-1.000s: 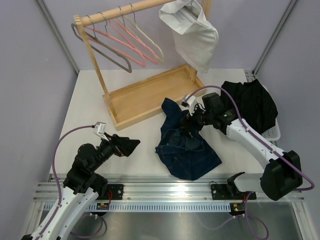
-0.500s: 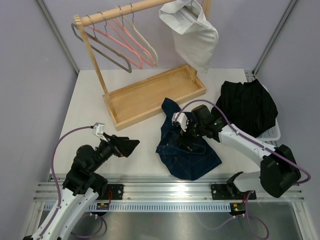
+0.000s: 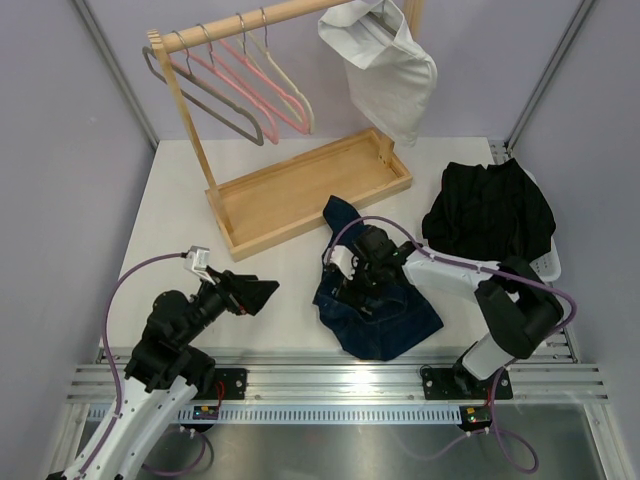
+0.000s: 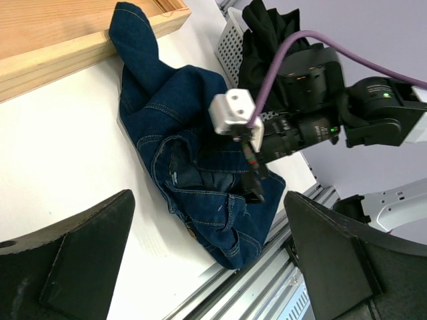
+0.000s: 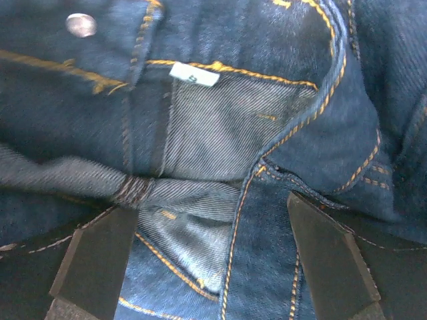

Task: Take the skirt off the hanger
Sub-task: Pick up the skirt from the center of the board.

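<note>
Table [image 3: 170, 235], white, carries everything.
Rack [image 3: 300, 195], wooden, at the back edge, left to centre; its tray base runs toward the right.
White cloth [image 3: 385, 75] hangs from the right end of the rack's rail.
Black clothes [image 3: 490, 210] are heaped in a basket [image 3: 548, 265] at the right edge.
Skirt [image 3: 385, 320] [image 4: 193, 127] [image 5: 220, 133], dark denim, is off any hanger. It lies crumpled at the middle of the table toward the front edge, one tip against the tray's front rim.
Hangers [image 3: 250, 85], pink, grey and cream, all bare, sit on the rail's left half.
Right gripper [image 3: 358, 285] [image 4: 253, 183] [image 5: 210, 257] is low over the skirt's opened waistband, fingers spread wide, clamping nothing. Contact with the denim: cannot tell.
Left gripper [image 3: 250, 293] [image 4: 207, 263] is near the front left corner, fingers spread wide, empty, facing the skirt, well apart from it.
Inside the waistband: a white label [image 5: 193, 75] and a metal button [image 5: 81, 25].
</note>
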Controlling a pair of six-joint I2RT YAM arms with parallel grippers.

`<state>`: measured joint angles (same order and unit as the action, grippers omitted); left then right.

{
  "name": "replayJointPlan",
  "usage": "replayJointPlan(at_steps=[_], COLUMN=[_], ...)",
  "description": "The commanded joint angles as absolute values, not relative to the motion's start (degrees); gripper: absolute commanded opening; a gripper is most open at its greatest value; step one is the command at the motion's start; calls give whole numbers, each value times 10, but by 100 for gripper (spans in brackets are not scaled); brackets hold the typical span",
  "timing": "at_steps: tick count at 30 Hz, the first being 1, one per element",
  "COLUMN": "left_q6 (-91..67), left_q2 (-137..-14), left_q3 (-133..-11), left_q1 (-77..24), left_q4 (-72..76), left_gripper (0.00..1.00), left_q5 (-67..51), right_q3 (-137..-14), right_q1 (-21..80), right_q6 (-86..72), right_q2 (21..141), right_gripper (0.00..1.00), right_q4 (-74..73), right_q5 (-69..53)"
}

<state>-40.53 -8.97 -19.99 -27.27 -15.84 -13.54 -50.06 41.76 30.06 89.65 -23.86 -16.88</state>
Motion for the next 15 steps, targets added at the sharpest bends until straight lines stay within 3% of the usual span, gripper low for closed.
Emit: replayJointPlan(at_steps=[1,2,6,7,9,10,11,13,15], left_q6=[-405,-405,-405,-406,-407,-408,-408,-406,-403], left_q2=[-85,-85,-83,-83,-82,-81,-80,-77,-70], left_q3=[-202,-202,-200,-199,-199,-199,-199,-200,-201], left_q1=[-270,-271,-270,-271,-271,-271,-270,-270,-270], left_q4=[-145,-146,-146,-146,-144,-144,-146,-149,-159], left_gripper=[99,99,99,99,99,99,99,99,99], left_q5=[-137,-136,-135,-135,-135,-135,-135,-135,-134], right_q3=[-527,-534,-548,-555,-579,-586,-598,-610,-622], right_q1=[426,426,427,426,426,426,426,426,426], right_q6=[280,277,267,261,251,249,248,245,266], right_q2=[942,949,969,980,1001,1007,1012,1013,987], right_gripper=[100,99,73,53,37,22,14,1,0], right_q4=[-215,-214,-218,-225,-257,-276,-285,-312,-330], right_q5=[-80,-70,-50,-48,-53,-58,-64,-82,-110])
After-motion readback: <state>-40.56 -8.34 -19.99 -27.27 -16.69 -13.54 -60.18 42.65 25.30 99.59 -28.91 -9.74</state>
